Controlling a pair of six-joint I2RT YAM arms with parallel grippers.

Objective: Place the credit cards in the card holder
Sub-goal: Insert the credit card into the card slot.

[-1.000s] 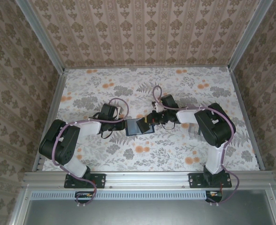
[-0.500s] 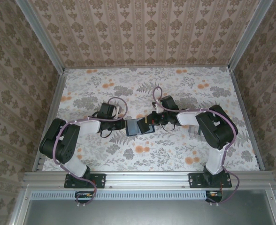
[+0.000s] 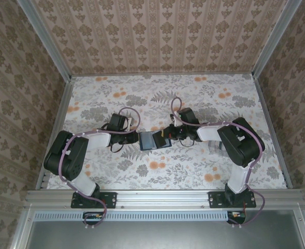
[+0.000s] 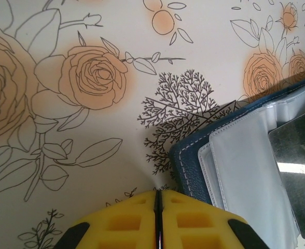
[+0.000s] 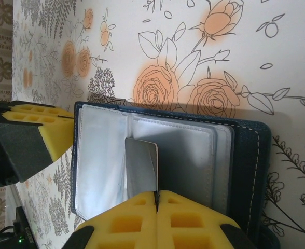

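The card holder (image 5: 246,161) lies open on the floral table, navy outside with grey plastic sleeves inside (image 3: 153,140) (image 4: 191,166). My right gripper (image 5: 156,193) is shut on a dark credit card (image 5: 142,166). It holds the card on edge over the sleeves, with the far end at the wallet's middle fold. In the top view this gripper (image 3: 168,136) is at the wallet's right side. My left gripper (image 4: 158,192) is shut with nothing between its fingers. Its yellow fingertips (image 5: 43,129) rest at the wallet's left edge (image 3: 135,138).
A pale grey flat thing (image 3: 215,147) peeks out beneath the right forearm; I cannot tell what it is. Patterned walls enclose the table on three sides. Open tabletop (image 3: 194,98) stretches behind the arms, and more lies in front (image 3: 157,174).
The right wrist has crept a little to the right with the card, and its elbow has drifted right. The left arm and the wallet have stayed put.
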